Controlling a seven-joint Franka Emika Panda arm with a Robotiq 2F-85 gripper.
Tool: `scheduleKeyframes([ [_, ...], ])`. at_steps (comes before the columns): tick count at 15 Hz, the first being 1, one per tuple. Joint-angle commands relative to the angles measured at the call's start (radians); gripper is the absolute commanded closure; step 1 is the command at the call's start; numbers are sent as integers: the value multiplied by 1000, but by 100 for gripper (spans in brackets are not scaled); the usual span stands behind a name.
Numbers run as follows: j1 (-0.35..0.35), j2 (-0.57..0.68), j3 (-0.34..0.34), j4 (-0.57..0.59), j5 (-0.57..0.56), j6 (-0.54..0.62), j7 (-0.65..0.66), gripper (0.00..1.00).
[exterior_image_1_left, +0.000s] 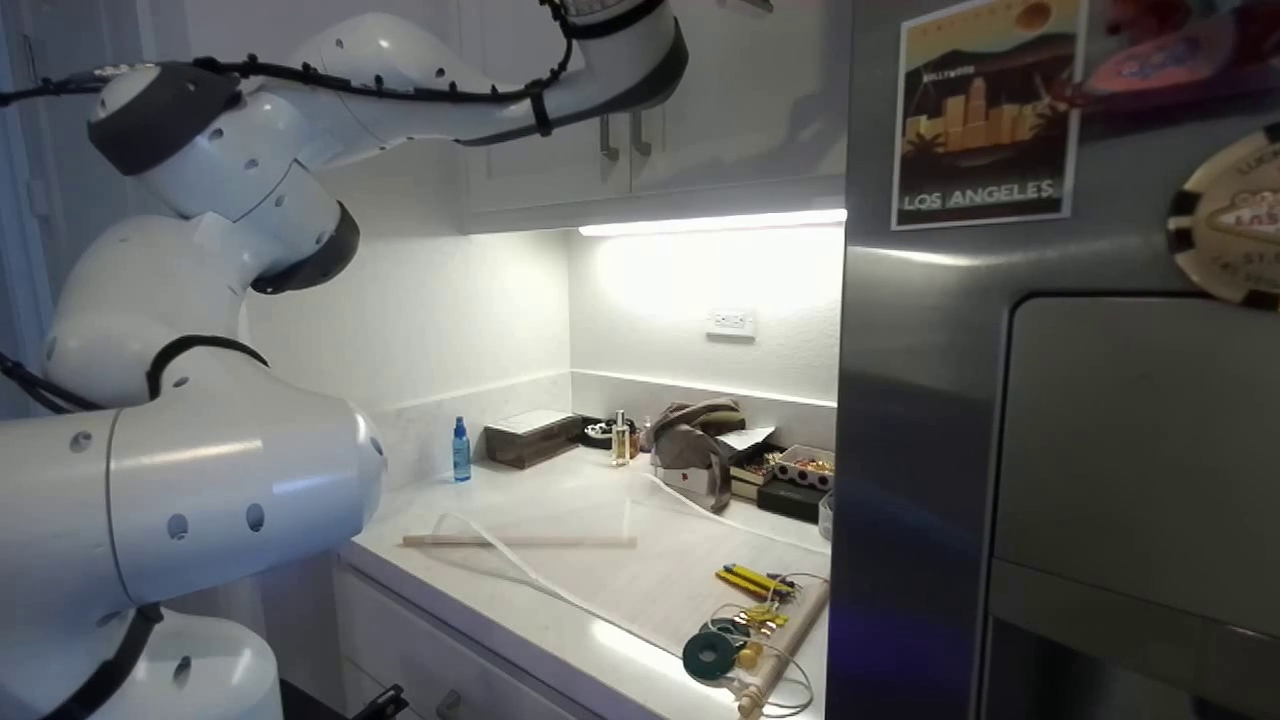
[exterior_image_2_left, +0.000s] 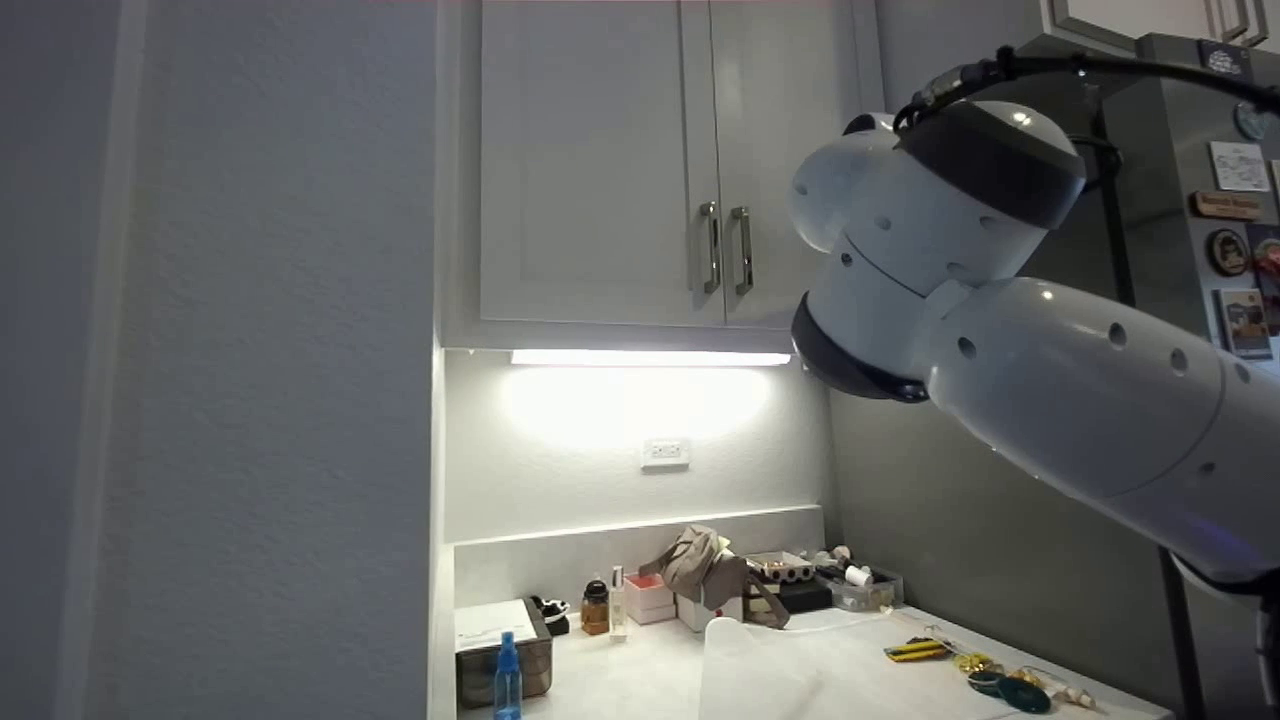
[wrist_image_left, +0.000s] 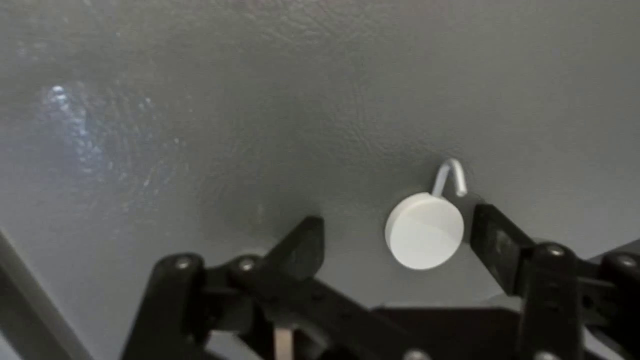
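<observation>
A white round disc with a bent metal hook (wrist_image_left: 424, 232) sits on a grey, slightly textured panel (wrist_image_left: 300, 125) in the wrist view. My gripper (wrist_image_left: 398, 230) is open, with its two black fingers on either side of the disc. The right-hand finger is very close to the disc's edge; I cannot tell whether it touches. The left-hand finger stands apart from the disc, with a wider gap. Nothing is gripped. In both exterior views the gripper is out of sight; the arm (exterior_image_1_left: 400, 85) reaches up past the upper cabinets, and its elbow part also shows in an exterior view (exterior_image_2_left: 900, 230).
A steel refrigerator (exterior_image_1_left: 930, 420) stands beside the counter (exterior_image_1_left: 480, 500). Upper cabinets (exterior_image_2_left: 600, 160) hang above it. The counter bears a blue spray bottle (exterior_image_1_left: 461, 450), a dark box (exterior_image_1_left: 530, 437), a grey-brown cloth (exterior_image_1_left: 690, 440), yellow cutters (exterior_image_1_left: 750, 582) and a wooden rod with cords (exterior_image_1_left: 790, 640).
</observation>
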Motion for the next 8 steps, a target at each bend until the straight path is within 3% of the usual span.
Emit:
scheduleKeyframes([
  [1,20,28,-23,7,-18,-19,-37,50],
  [2,23,26,-25,9,-19,-24,-43,57],
  [4,23,22,-23,12,-20,-24,-45,50],
  [5,23,22,-22,13,-21,-28,-45,55],
  [8,19,19,-19,16,-24,-32,-45,42],
])
